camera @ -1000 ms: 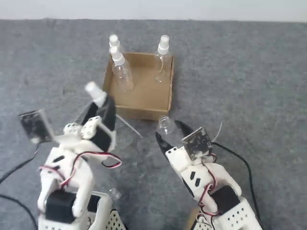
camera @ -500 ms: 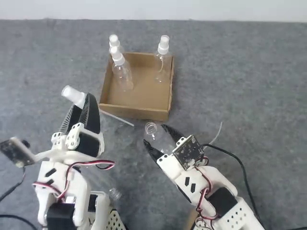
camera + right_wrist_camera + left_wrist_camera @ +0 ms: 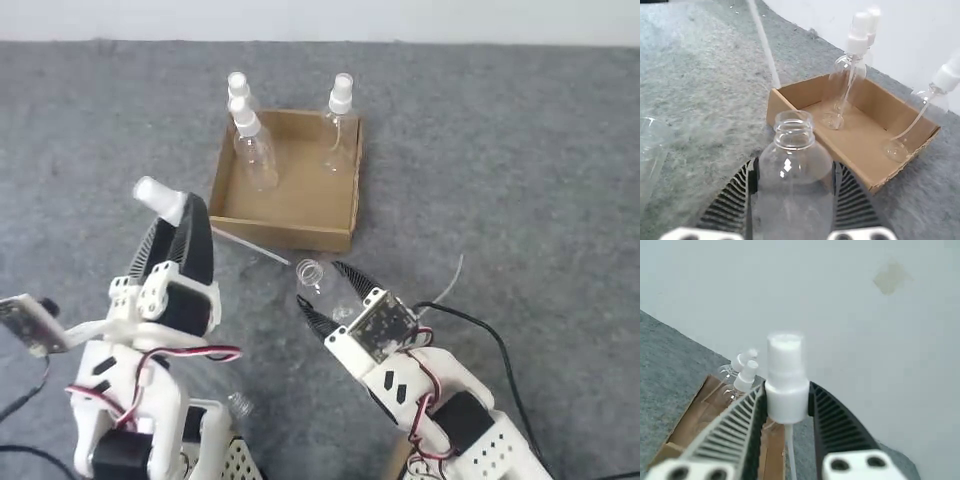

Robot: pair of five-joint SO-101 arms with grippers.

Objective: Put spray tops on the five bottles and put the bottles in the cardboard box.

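at the left end effector (image 3: 786,390), the two ribbed fingers are closed on the collar of a white spray top (image 3: 786,375). its nozzle end pokes out past the fingertips and its thin dip tube (image 3: 789,450) sticks out on the other side of the fingers. from the high view i see this end effector (image 3: 170,212) raised over the grey desk (image 3: 500,150), just off the near left corner of the cardboard box (image 3: 290,233), and the spray top (image 3: 155,193) points away from the box.

the right end effector (image 3: 792,192) is clamped around the body of an open clear bottle (image 3: 792,160), one finger on each side. the bottle has no top on it and its neck points toward the box. from above, that end effector (image 3: 320,285) and the bottle (image 3: 312,270) sit just in front of the box's near wall, apart from it.

three capped bottles stand at the far side of the box: one (image 3: 338,130) in the far right corner and two at the far left corner, one (image 3: 255,150) inside it. i can't tell whether the rear one (image 3: 238,88) is inside or just behind. another uncapped bottle (image 3: 238,403) lies on the desk by the left arm's base.
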